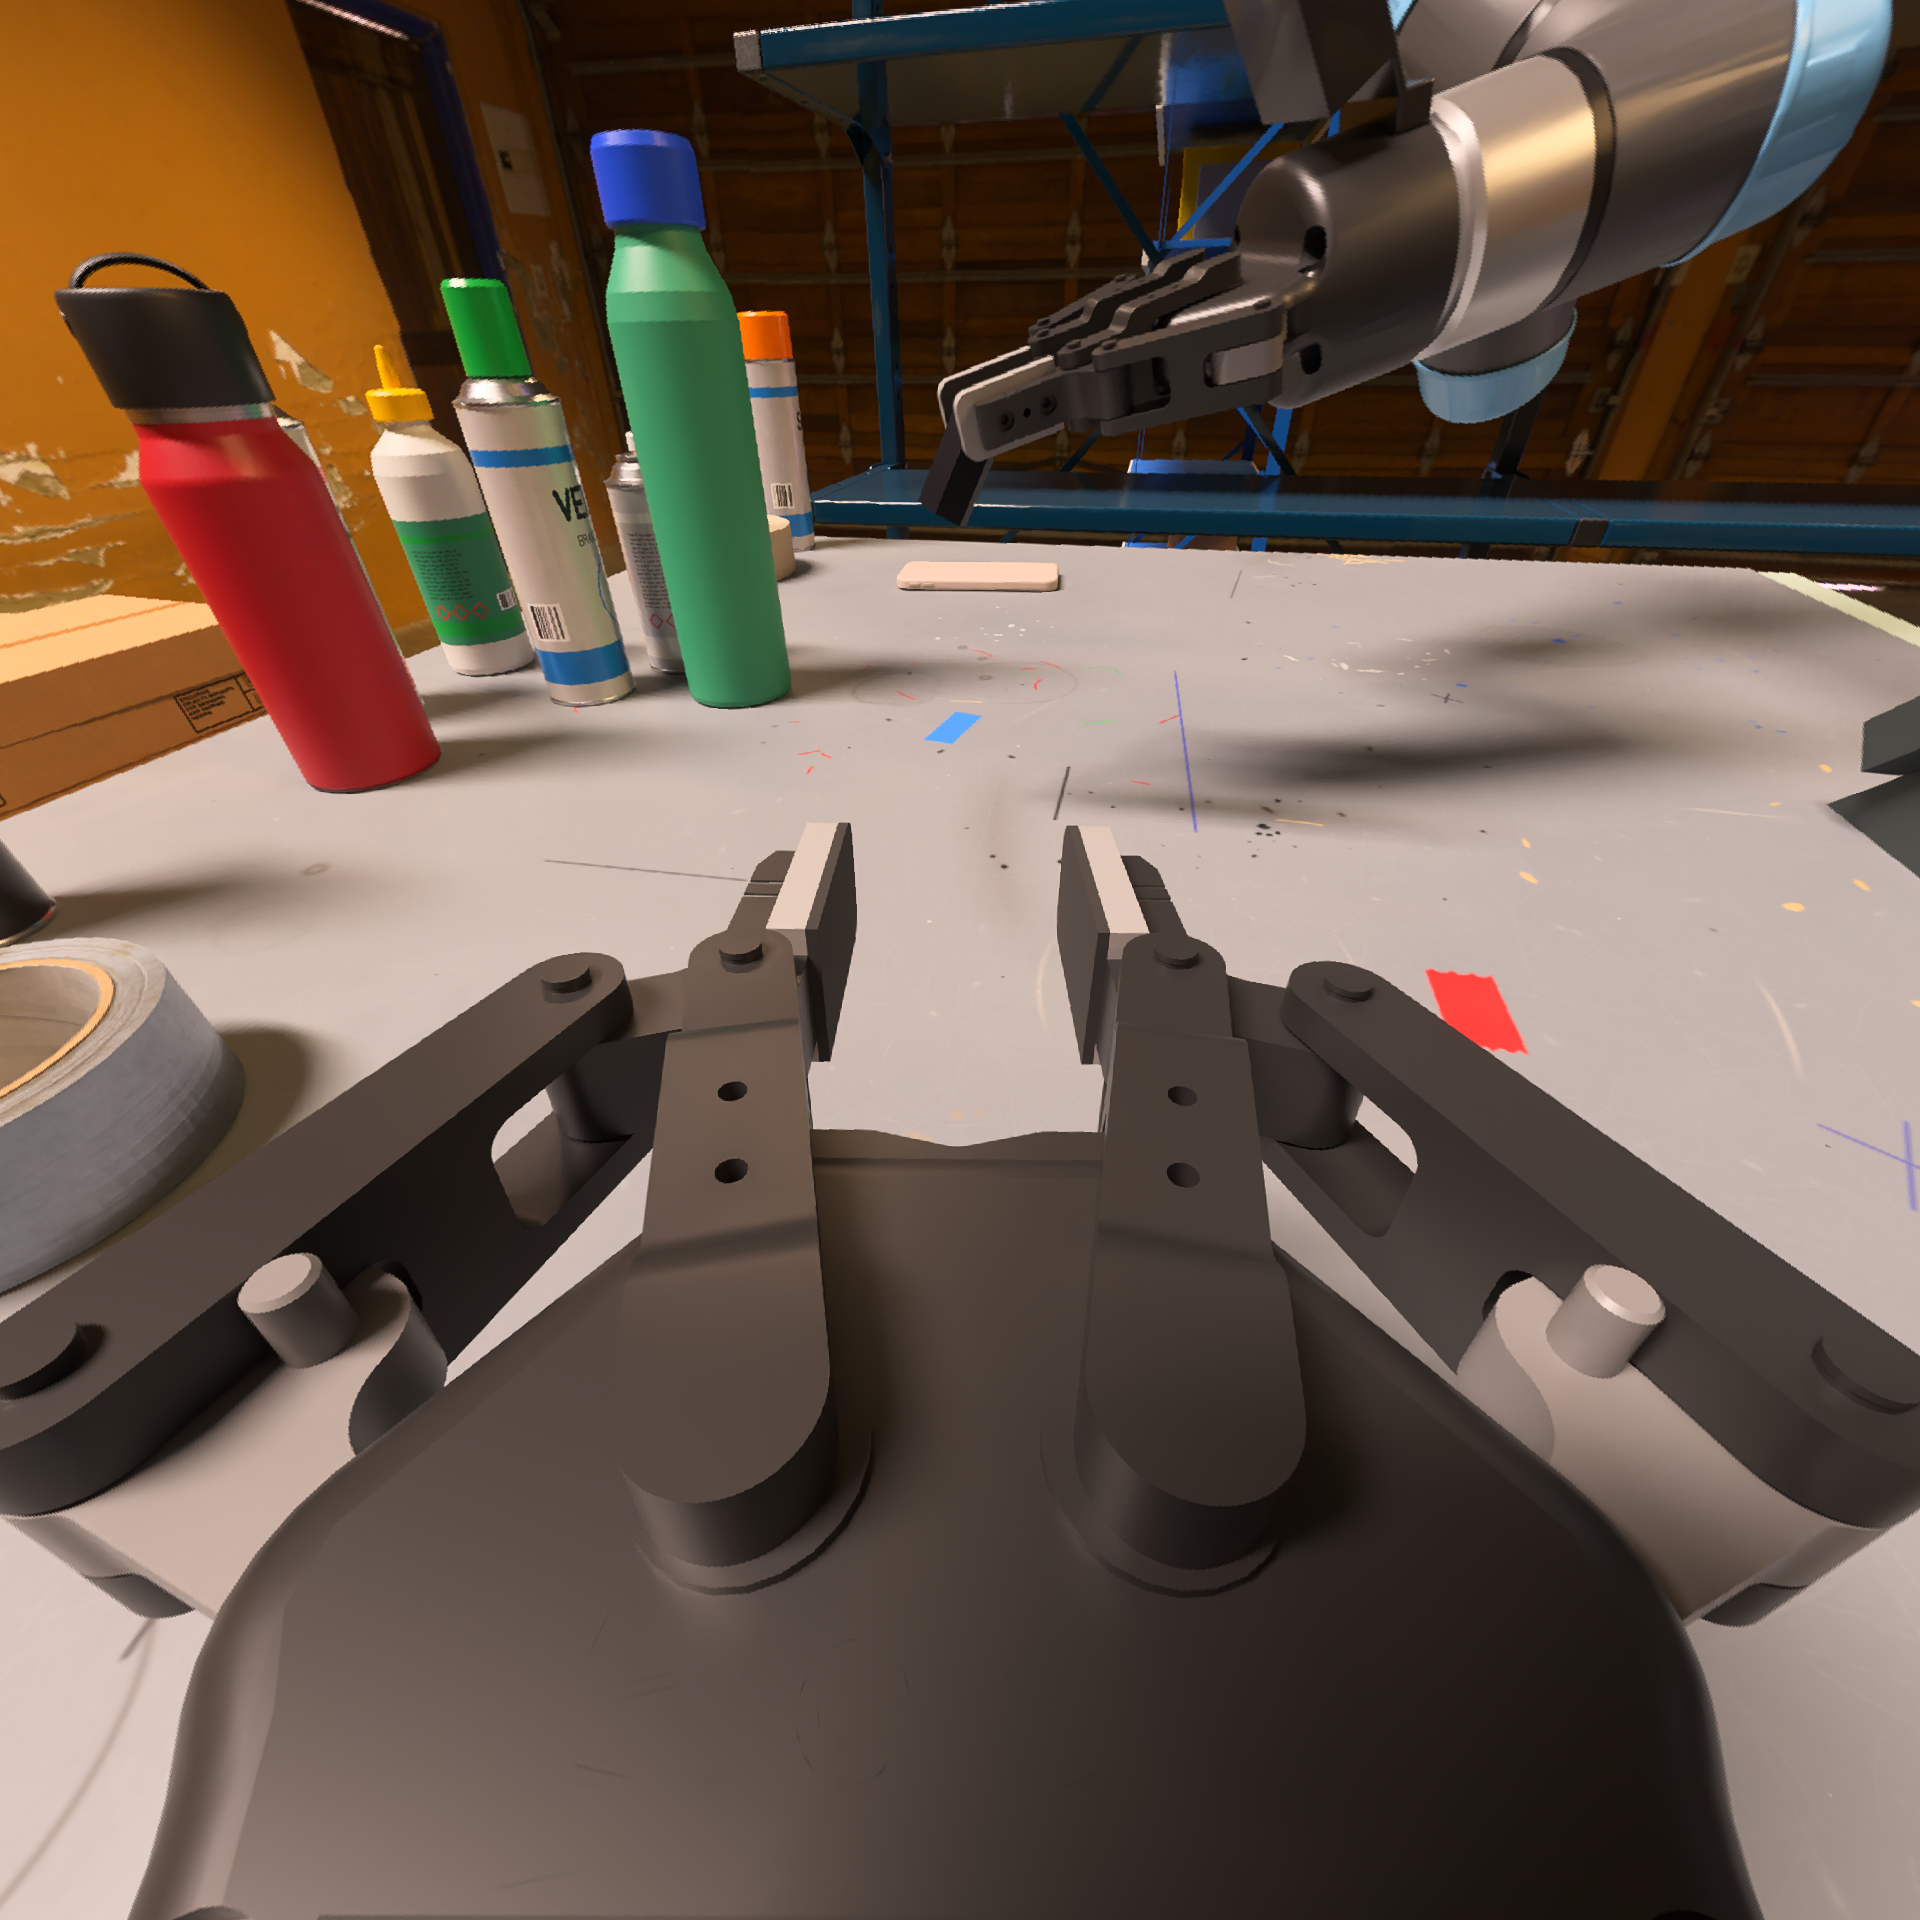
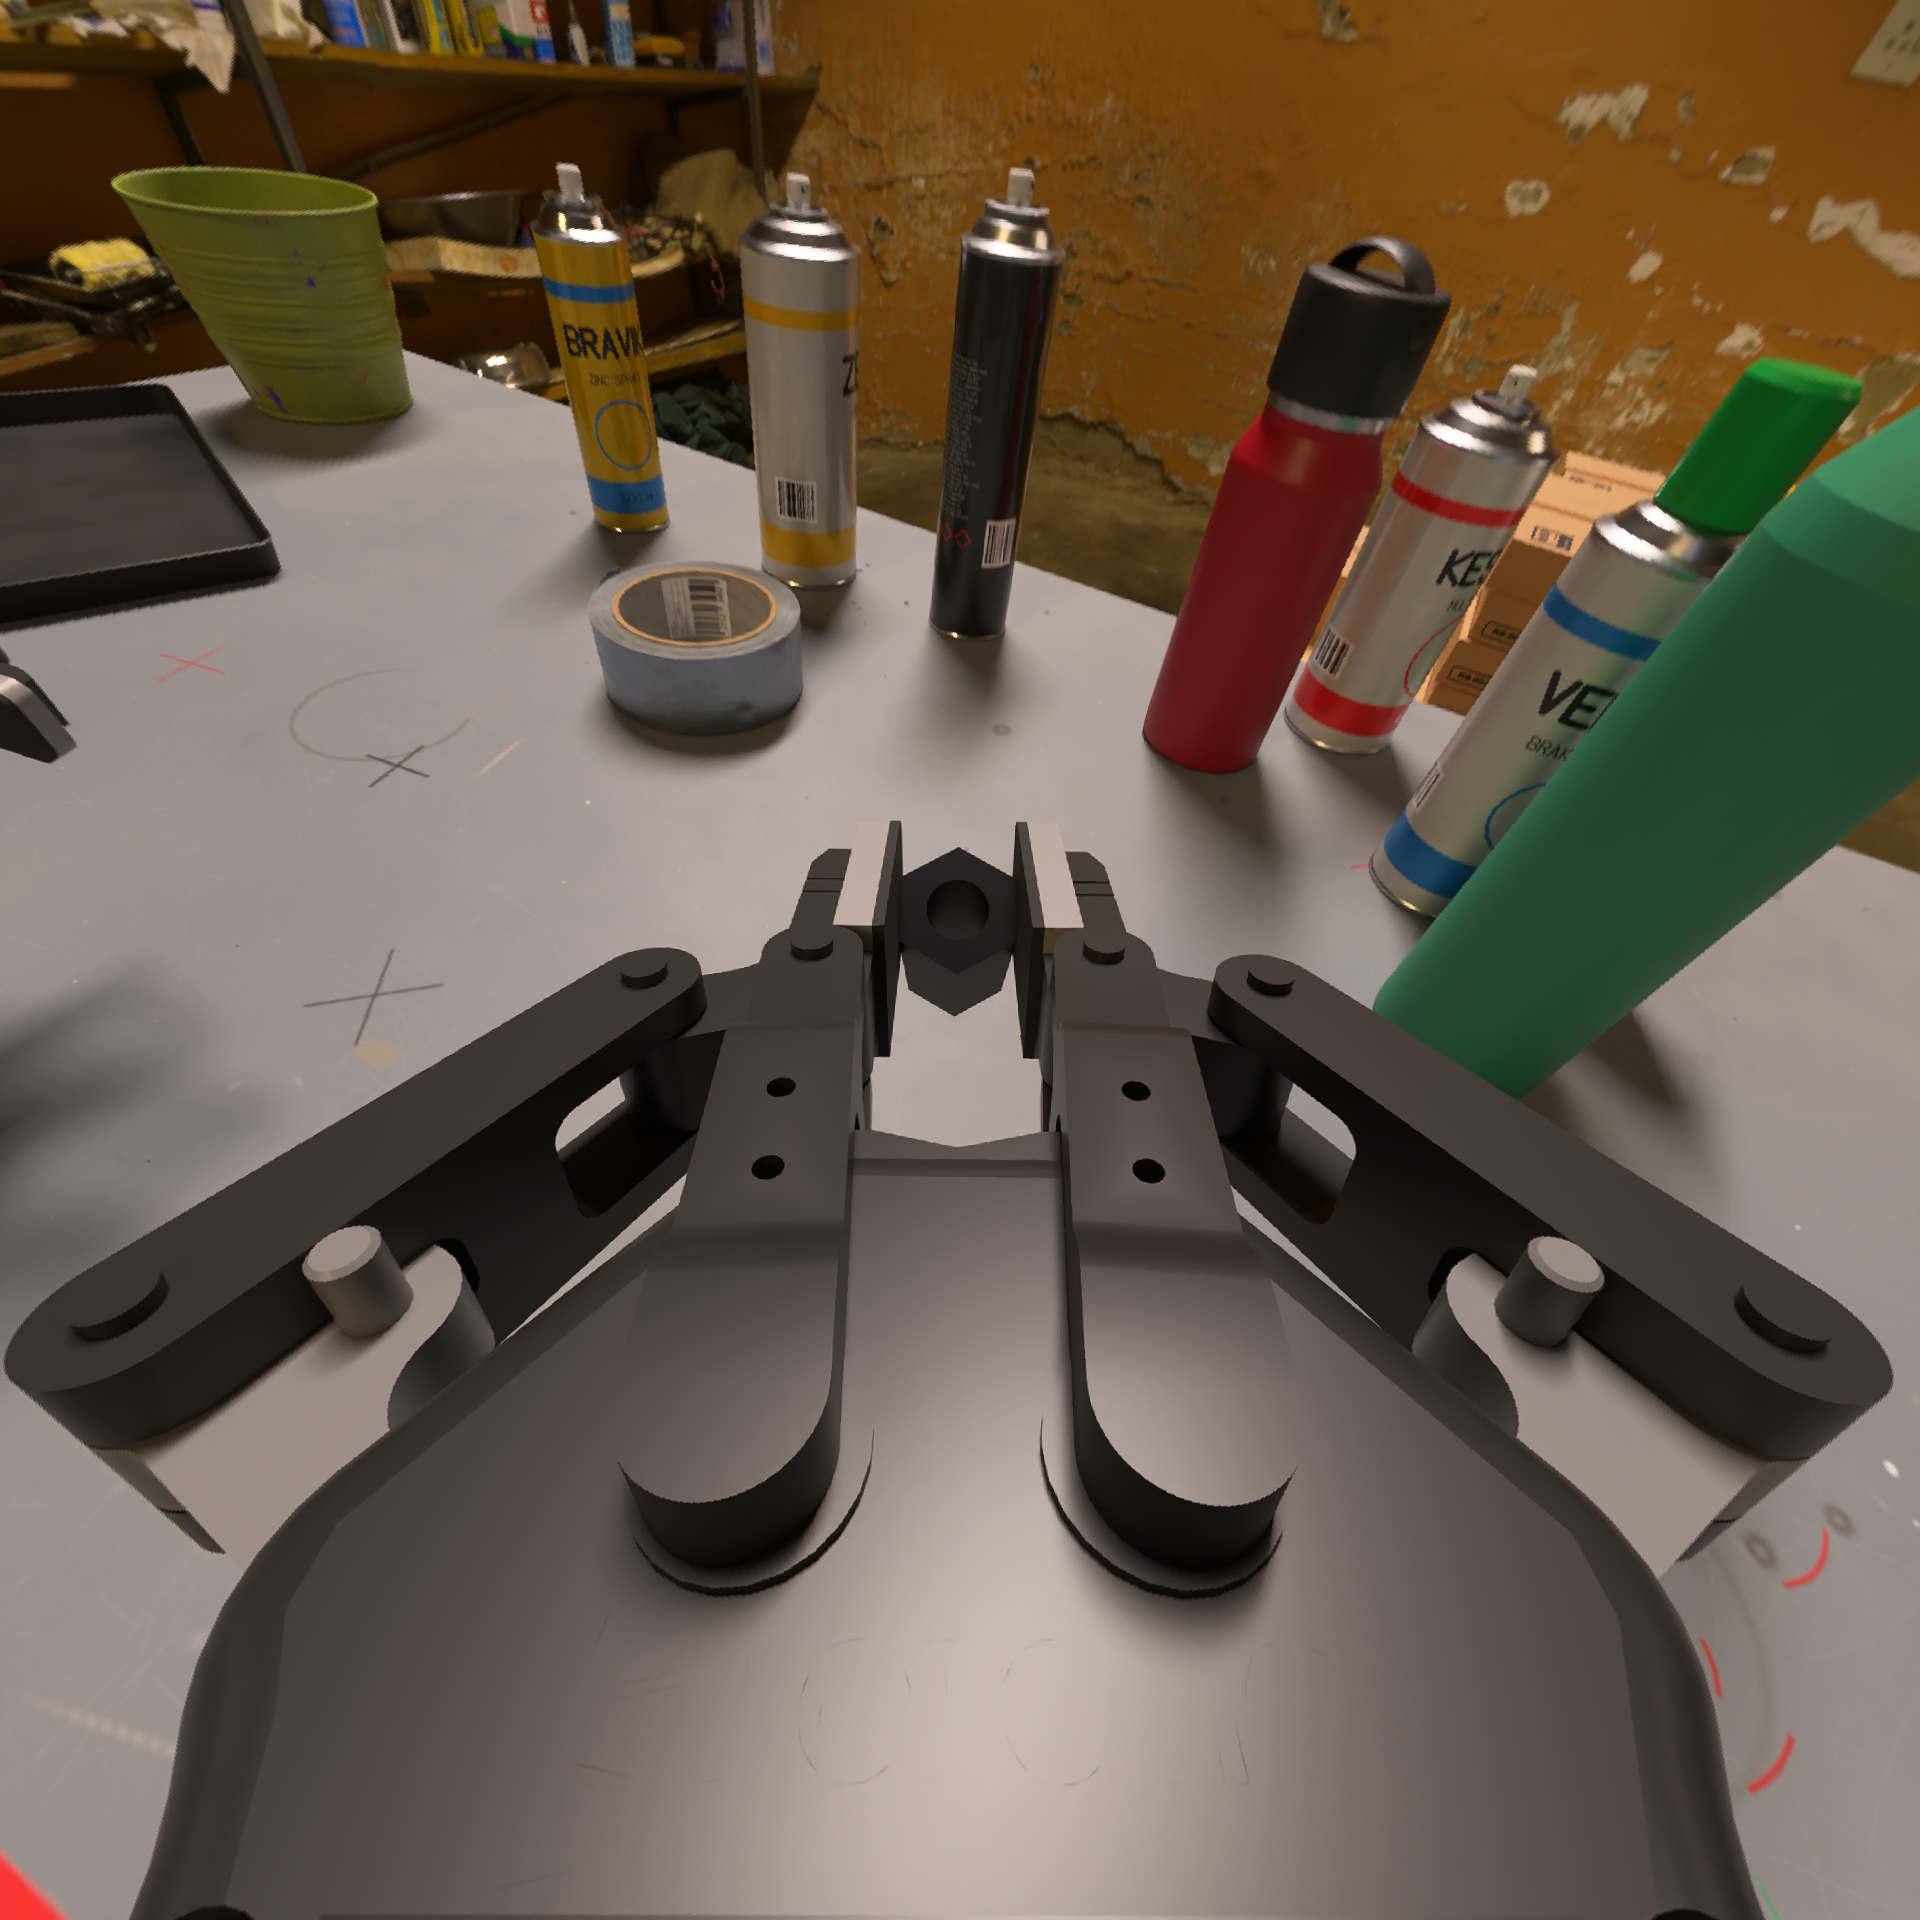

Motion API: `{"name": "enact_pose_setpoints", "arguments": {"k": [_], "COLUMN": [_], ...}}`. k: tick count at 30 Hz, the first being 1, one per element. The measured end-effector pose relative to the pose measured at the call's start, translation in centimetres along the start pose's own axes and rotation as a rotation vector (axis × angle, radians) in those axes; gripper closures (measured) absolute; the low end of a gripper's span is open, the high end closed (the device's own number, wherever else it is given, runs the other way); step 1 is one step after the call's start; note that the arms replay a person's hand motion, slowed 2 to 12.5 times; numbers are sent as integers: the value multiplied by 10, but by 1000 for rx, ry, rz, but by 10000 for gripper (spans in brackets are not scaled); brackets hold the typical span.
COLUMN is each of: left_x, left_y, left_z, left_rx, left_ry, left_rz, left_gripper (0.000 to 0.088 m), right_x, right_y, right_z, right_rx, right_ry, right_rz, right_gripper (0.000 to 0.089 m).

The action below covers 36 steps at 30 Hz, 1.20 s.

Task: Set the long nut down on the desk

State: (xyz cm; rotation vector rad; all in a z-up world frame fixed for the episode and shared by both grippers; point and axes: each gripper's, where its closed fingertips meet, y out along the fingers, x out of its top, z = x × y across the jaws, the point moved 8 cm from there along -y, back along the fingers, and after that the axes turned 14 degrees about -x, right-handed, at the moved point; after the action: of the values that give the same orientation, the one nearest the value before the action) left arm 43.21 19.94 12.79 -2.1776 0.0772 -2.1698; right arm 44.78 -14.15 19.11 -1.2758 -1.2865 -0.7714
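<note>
In the right wrist view my right gripper (image 2: 954, 883) is shut on a black hexagonal long nut (image 2: 952, 925), seen end-on with its bore facing the camera, held above the grey desk (image 2: 520, 862). In the left wrist view that same right gripper (image 1: 961, 473) hangs high over the far side of the desk (image 1: 1351, 935); the nut between its fingers shows there as a dark block (image 1: 954, 483). My left gripper (image 1: 956, 894) is open and empty, low over the desk.
Red bottle (image 1: 281, 582), green bottle (image 1: 691, 447) and spray cans (image 1: 540, 520) stand at left. A tape roll (image 1: 94, 1091) lies near my left gripper. A beige block (image 1: 977, 575) lies far back. In the right view: tape roll (image 2: 694, 644), black tray (image 2: 114, 488), green bucket (image 2: 275, 291).
</note>
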Motion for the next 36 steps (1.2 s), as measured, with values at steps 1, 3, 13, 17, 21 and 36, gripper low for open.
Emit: {"name": "enact_pose_setpoints", "arguments": {"k": [1, 3, 13, 17, 21, 36], "left_x": [0, 0, -3, -4, -5, -5], "left_y": [0, 1, 3, 3, 3, 3], "left_z": [0, 0, 0, 1, 1, 1], "left_rx": [-1, -4, 1, 4, 3, 1], "left_ry": [0, -1, 2, 5, 4, 0], "left_rz": [0, 1, 20, 30, 33, 33], "left_gripper": [525, 525, 523, 523, 523, 523], "right_x": [-2, -7, -32, -43, -53, -82], "right_y": [2, 7, 36, 45, 53, 76], "right_z": [-2, -10, -37, -42, -46, -50], "right_rx": [4, 11, 95, 102, 110, 146], "right_ry": [3, 11, -10, -60, -94, -103], "right_rz": [13, 49, 177, 207, 238, 312], "right_gripper": [702, 702, 702, 702, 702, 702]}}
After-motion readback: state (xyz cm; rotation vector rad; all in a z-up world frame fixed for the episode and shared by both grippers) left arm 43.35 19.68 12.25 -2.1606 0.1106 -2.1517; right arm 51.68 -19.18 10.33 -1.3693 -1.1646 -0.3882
